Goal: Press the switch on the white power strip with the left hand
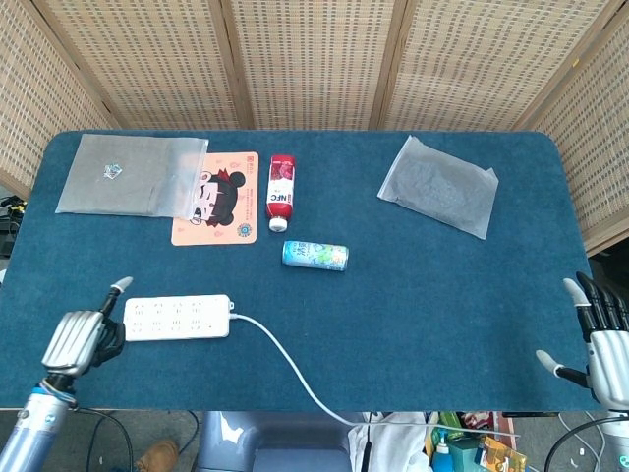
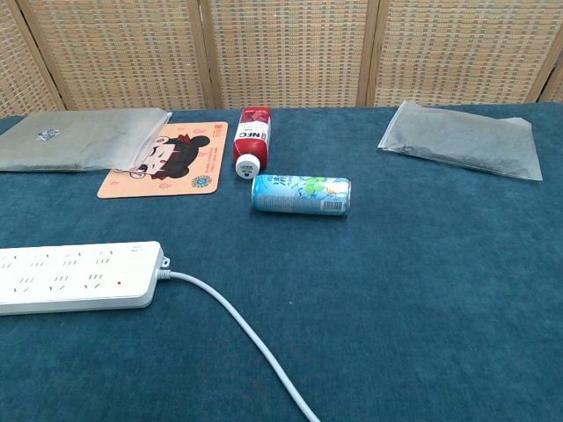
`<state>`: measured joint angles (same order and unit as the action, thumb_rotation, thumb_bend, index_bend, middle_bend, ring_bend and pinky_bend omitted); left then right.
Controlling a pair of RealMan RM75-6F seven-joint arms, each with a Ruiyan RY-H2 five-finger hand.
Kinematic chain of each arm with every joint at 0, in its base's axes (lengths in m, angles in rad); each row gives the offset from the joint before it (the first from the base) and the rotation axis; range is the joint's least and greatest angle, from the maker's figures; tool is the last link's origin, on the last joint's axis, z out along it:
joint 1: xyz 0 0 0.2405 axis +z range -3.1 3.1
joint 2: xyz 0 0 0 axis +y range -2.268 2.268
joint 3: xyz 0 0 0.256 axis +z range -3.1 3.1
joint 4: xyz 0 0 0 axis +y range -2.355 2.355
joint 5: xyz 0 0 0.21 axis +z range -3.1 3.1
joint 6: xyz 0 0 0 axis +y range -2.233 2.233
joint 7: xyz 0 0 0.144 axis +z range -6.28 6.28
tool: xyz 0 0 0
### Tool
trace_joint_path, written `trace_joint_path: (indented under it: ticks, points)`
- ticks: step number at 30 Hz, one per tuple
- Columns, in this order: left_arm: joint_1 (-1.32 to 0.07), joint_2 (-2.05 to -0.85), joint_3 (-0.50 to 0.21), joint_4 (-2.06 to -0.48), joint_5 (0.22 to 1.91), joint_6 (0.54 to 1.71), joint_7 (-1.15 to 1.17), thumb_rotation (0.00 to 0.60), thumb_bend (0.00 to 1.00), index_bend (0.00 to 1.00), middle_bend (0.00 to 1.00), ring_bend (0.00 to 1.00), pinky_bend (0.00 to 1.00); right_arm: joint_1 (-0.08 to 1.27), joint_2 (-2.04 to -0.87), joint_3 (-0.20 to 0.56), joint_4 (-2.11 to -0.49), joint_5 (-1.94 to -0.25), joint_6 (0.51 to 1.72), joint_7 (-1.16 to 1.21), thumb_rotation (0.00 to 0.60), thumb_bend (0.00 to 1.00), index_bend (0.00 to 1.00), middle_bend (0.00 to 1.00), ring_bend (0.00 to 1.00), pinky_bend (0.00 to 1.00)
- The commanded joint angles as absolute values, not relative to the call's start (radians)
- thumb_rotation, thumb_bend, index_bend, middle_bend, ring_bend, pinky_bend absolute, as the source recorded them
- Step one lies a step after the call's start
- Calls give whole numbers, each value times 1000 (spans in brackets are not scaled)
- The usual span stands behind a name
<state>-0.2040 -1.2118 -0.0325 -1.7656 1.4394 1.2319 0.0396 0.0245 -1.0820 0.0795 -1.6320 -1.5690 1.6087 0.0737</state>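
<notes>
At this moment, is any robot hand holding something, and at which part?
Nothing is held. The left robot hand is curled with one finger pointing out beside the white power strip; the right robot hand is open at the table edge.

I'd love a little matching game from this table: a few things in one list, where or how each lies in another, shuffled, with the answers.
Things:
1. white power strip
2. red bottle
3. blue can
4. left robot hand

Places or states:
A. on its side, mid-table
B. beside the cartoon mat
C. fingers curled, one pointing
D. cable running off the near edge

Pairs: 1-D, 2-B, 3-A, 4-C
</notes>
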Motion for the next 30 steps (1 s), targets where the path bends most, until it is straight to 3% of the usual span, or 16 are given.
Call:
trace_joint_path:
  ticks: [1, 6, 8, 17, 30]
  points:
    - [-284, -1237, -18, -1826, 1347, 1073, 16, 600, 1000, 22, 1000, 1000, 955, 24, -1078, 80, -1631, -1567, 1609, 85, 600, 0, 0, 0, 0, 0]
    - [-324, -1258, -43, -1883, 1246, 1034, 92, 600, 1000, 227, 1000, 1000, 955, 25, -1073, 81, -1628, -1563, 1604, 104, 600, 0, 0, 0, 0, 0]
    - [-335, -1272, -50, -1902, 1203, 1043, 154, 600, 1000, 260, 1000, 1000, 955, 26, -1071, 82, -1626, -1560, 1600, 110, 600, 0, 0, 0, 0, 0]
    - [-389, -1363, -77, -1917, 1030, 1089, 354, 600, 1000, 293, 1000, 1000, 954, 29, -1067, 83, -1626, -1549, 1587, 119, 600, 0, 0, 0, 0, 0]
    - [-443, -1416, -88, -1906, 899, 1106, 447, 600, 1000, 292, 1000, 1000, 955, 32, -1067, 85, -1623, -1538, 1575, 121, 600, 0, 0, 0, 0, 0]
